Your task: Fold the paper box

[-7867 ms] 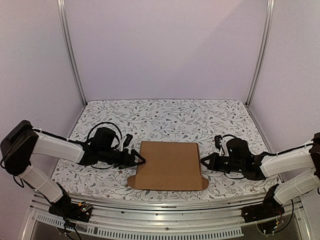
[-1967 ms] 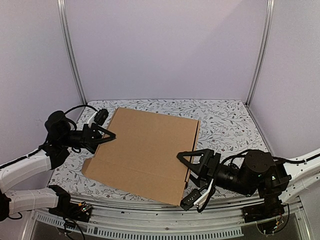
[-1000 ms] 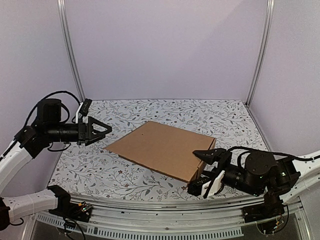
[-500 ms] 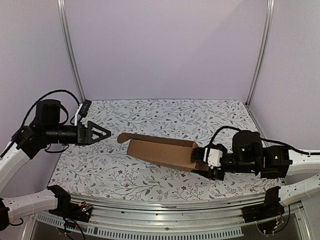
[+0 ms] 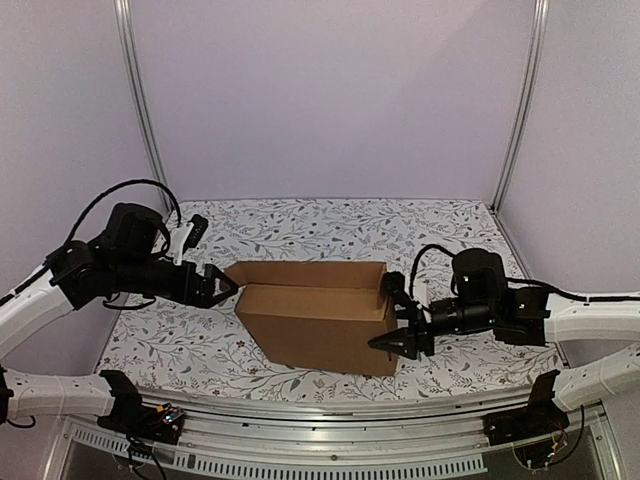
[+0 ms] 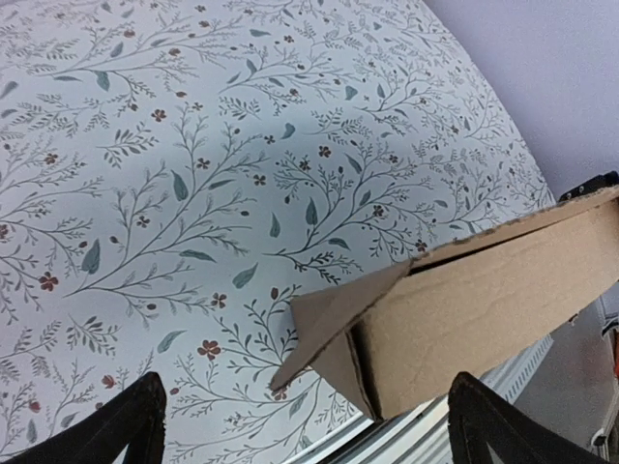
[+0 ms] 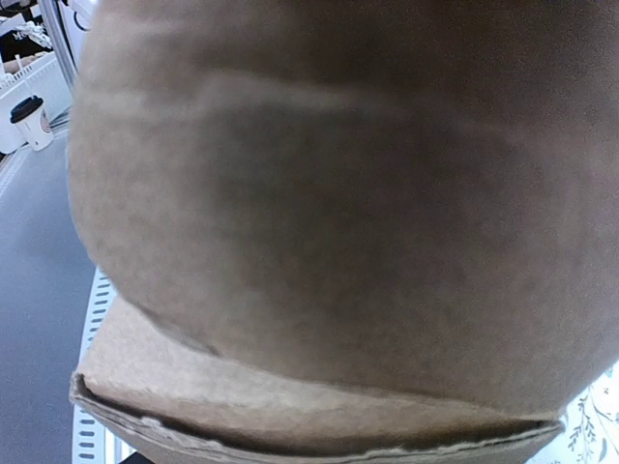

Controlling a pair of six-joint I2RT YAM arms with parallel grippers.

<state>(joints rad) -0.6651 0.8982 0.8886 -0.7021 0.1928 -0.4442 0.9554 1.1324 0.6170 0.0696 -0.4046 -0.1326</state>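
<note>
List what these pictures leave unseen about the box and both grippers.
- Right wrist view: the paper box fills the lens, blurred; no fingers show.
- Top view: the right gripper straddles the box's end; contact is too small to tell.
- Top view: the box's far face, hidden by its near panel.
- Left wrist view: past the open left gripper, the frame edge cuts off the box's far end.

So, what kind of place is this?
Probably a robot test cell, not a home: plain walls with metal posts, a floral cloth, and two arms mounted at a near rail, one box between them.
</note>
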